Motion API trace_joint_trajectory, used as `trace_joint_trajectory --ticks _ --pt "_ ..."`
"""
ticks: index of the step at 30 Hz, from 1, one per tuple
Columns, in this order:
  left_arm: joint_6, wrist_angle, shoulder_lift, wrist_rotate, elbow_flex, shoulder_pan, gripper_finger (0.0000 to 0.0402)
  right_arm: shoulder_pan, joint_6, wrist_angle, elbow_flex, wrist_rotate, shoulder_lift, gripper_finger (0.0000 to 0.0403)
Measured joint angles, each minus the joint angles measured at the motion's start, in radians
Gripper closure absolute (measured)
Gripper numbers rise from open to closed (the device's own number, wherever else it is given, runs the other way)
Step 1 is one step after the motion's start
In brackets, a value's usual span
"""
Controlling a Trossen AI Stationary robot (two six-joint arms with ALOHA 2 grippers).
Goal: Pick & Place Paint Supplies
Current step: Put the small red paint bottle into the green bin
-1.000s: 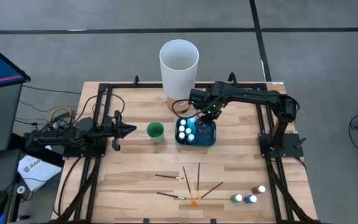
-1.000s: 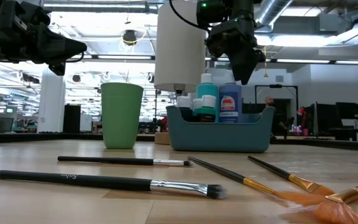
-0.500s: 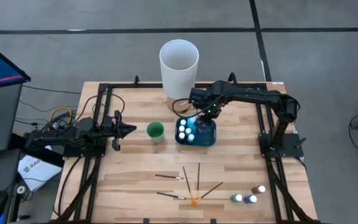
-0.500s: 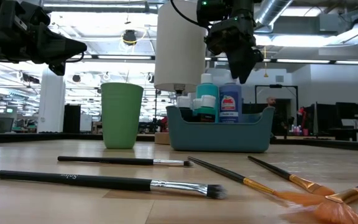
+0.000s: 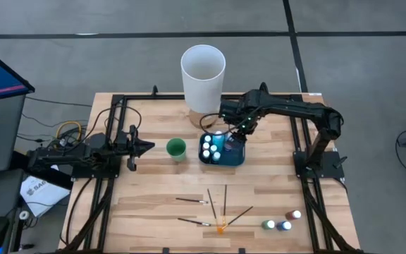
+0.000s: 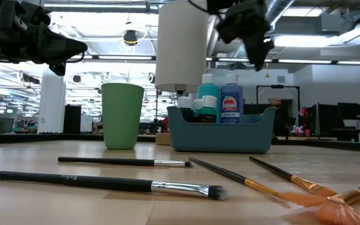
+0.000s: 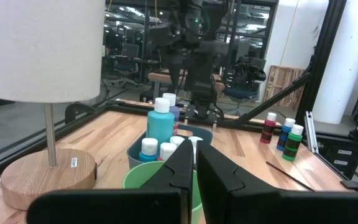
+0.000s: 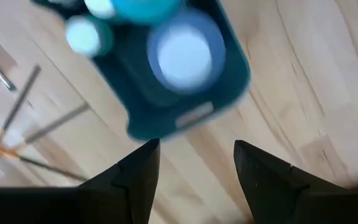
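Wooden slatted table (image 5: 154,212) carries a blue plastic caddy (image 5: 232,156) of pale-capped paint bottles (image 5: 211,147); right jaws (image 5: 237,135) hover above, spread, empty. Left jaws (image 5: 145,147) rest pressed together beside a small green cup (image 5: 176,148).

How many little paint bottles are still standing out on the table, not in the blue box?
3. They stand together at the table's front right corner: a red bottle, a green bottle and a blue bottle. None seems hidden.

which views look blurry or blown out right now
Right wrist view: motion-smeared, the blue bin and its bottle caps soft. Low view: bright ceiling lights behind the green cup, nearest brush tips out of focus. High view: evenly lit, sharp.
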Motion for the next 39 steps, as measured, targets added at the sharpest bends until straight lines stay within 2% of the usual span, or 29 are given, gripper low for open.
trace_joint_trajectory --ticks 4,7,13,18,27,35,39 --pt "0.0 0.005 0.004 0.0 0.0 0.0 0.0394 0.053 0.079 -0.042 -0.011 0.014 -0.077 0.0202" --pt "0.0 0.005 0.008 0.0 0.0 0.0 0.0394 0.121 0.206 -0.05 -0.066 0.067 -0.163 0.0202" --pt "0.0 0.011 0.008 0.0 0.0 0.0 0.0394 0.333 0.603 -0.063 -0.232 0.094 -0.323 0.0202" --pt "0.0 0.013 0.008 0.0 0.0 0.0 0.0394 0.543 0.974 -0.061 -0.353 0.079 -0.394 0.0202" --pt "0.0 0.021 0.008 0.0 0.0 0.0 0.0394 0.84 1.467 -0.017 -0.431 -0.04 -0.398 0.0202" --pt "0.0 0.026 0.008 0.0 0.0 0.0 0.0394 1.037 1.822 0.055 -0.432 -0.044 -0.392 0.0202" --pt "0.0 0.026 0.008 0.0 0.0 0.0 0.0394 1.115 1.94 0.078 -0.432 -0.054 -0.362 0.0202"
